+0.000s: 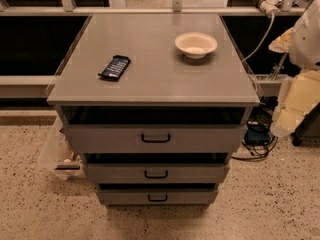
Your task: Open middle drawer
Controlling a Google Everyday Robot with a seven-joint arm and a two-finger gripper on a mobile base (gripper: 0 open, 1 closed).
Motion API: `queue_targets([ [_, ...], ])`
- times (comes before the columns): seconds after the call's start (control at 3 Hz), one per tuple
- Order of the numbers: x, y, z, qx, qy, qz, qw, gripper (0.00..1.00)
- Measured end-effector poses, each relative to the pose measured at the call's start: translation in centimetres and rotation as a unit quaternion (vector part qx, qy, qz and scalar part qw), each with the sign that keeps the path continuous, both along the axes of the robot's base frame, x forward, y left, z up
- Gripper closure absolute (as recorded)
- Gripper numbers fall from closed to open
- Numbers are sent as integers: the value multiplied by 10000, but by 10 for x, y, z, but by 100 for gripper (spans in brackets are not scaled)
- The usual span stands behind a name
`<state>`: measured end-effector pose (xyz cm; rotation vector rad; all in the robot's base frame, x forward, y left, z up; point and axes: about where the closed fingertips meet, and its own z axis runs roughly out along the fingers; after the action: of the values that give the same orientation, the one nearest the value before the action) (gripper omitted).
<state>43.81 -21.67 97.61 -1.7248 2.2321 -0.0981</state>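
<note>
Grey metal makes up the middle drawer (pixel 192 174), the second of three fronts stacked in the cabinet (pixel 150 79) at the centre of the frame. It sits in the lower middle of the picture, under the taller top drawer (pixel 200 139) and above the slightly smaller bottom drawer (pixel 190 197). A dark strip of shadow separates it from the drawer above.

The gripper (pixel 297 103) is at the right edge of the frame, higher in the picture than the top drawer and off the cabinet's right side. The middle drawer therefore lies to its lower left, well apart from it, and nothing touches the drawer's front. The gripper is spread fully open.

The arm (pixel 307 34) enters from the upper right corner as a white rounded housing. Cream-coloured parts hang down below it beside the cabinet, and the frame edge cuts much of it off.

The drawer's low flat front runs left to right across the picture and faces the bottom of the frame. Its small black handle (pixel 156 174) sits at the centre, lying along the same horizontal line.

On the cabinet's top stand a white bowl (pixel 196 44) at the upper right and a dark blue packet (pixel 115 67) at the left.
</note>
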Motion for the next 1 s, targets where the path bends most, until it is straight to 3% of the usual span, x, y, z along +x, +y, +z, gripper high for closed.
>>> queue_targets([
  [0.33, -1, 1, 1, -1, -81, -8, 10000, 0],
  [0.67, -20, 2, -18, 282, -207, 119, 9993, 0],
  [1.0, -48, 2, -76, 1005, -253, 91, 9946, 0],
])
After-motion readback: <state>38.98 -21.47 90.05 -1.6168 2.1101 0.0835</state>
